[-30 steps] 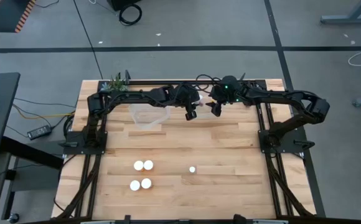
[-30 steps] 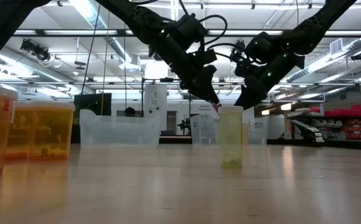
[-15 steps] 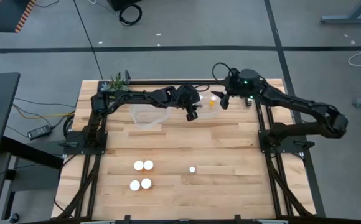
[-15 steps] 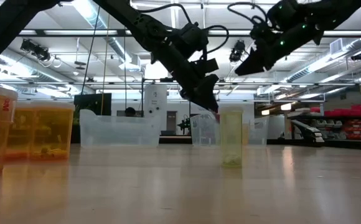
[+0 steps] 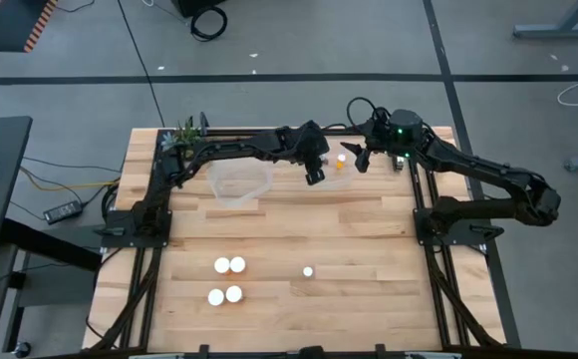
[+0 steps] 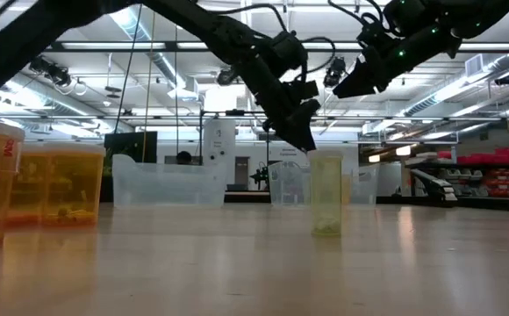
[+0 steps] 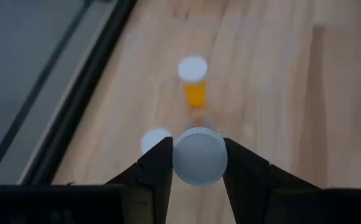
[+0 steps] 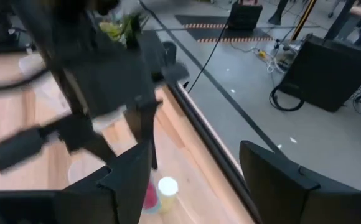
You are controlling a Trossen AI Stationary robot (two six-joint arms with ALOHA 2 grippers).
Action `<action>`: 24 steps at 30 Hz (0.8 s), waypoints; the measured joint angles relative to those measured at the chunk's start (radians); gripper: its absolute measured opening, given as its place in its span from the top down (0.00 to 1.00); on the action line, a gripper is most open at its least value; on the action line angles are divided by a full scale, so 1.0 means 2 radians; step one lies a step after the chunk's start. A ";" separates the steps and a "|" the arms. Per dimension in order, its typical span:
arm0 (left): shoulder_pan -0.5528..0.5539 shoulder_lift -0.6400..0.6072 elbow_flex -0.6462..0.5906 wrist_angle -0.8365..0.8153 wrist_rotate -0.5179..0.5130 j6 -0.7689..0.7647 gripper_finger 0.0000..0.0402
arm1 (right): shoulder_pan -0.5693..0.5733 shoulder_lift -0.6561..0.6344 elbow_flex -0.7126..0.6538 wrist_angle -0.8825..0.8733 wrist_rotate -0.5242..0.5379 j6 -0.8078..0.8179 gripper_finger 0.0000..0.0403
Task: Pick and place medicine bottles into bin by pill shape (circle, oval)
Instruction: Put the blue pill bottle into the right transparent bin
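Observation:
My left gripper is shut on a white-capped medicine bottle above a small clear bin at the table's far middle. In that bin lie an orange bottle with a white cap and another white cap. My right gripper is open and empty, raised just right of the bin near the far edge. Several wide-capped bottles and one narrow bottle stand upright on the near half of the table. My left gripper pinches the bottle's round white cap between its two fingers, one on each side. The fingers point down from above. The bottle is lifted clear, over the bin, cap up; its body is hidden under the cap.
A second, larger clear bin stands left of the first. A small green plant sits at the far left corner. In the low view the narrow bottle stands mid-table and orange bottles stand at the left.
My left gripper has carried the bottle a little toward the table's right and far edge, to over the small bin. My right gripper has risen and drawn back toward the far right, away from the bin.

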 joint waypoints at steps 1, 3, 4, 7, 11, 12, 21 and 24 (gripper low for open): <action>0.001 0.011 0.017 -0.019 0.000 0.001 0.67 | 0.000 -0.001 0.000 -0.002 0.001 0.000 0.38; 0.000 0.030 0.049 -0.050 0.002 0.009 0.65 | -0.003 -0.002 0.000 -0.005 0.001 0.000 0.38; -0.001 0.038 0.061 -0.068 0.003 0.012 0.65 | -0.005 -0.002 0.000 -0.006 0.001 -0.001 0.38; -0.006 0.055 0.084 -0.086 0.009 0.020 0.64 | -0.012 -0.002 0.000 -0.010 0.001 -0.004 0.38; -0.011 0.056 0.085 -0.093 0.014 0.026 0.67 | -0.016 -0.002 0.000 -0.013 0.001 -0.004 0.38; -0.011 0.056 0.085 -0.104 0.014 0.026 0.67 | -0.016 -0.002 0.000 -0.015 0.001 -0.005 0.38; -0.010 0.055 0.084 -0.168 0.014 0.023 0.63 | -0.014 -0.001 0.000 -0.016 -0.003 -0.004 0.38; -0.010 0.055 0.084 -0.178 0.019 0.023 0.63 | -0.014 -0.001 0.000 -0.016 -0.003 -0.004 0.38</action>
